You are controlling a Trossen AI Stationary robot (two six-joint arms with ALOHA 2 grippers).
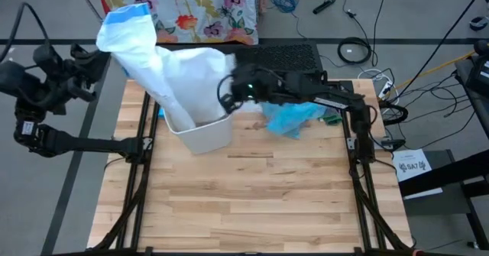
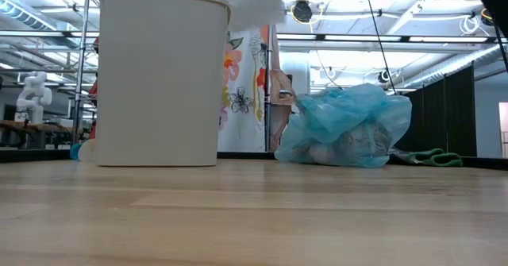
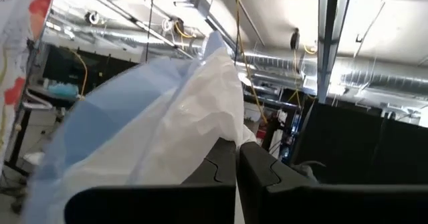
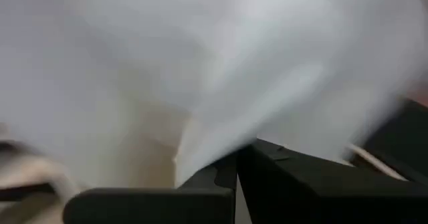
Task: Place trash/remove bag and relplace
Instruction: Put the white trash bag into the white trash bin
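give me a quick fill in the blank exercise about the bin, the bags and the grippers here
1. The white replacement bag has a hem coloured ____.
2. The light-blue bag full of trash lies on the ____, beside the bin.
3. The right gripper is shut on the ____ bag at the bin's rim.
4. The left gripper holds the white bag with its fingers ____.

Missing words: blue; table; white; shut

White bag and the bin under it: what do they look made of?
The white bag looks like thin, soft plastic film: it drapes and creases, with a blue hem. The bin appears to be rigid, smooth, matte cream plastic with a rolled rim. The light-blue bag is crinkly and translucent.
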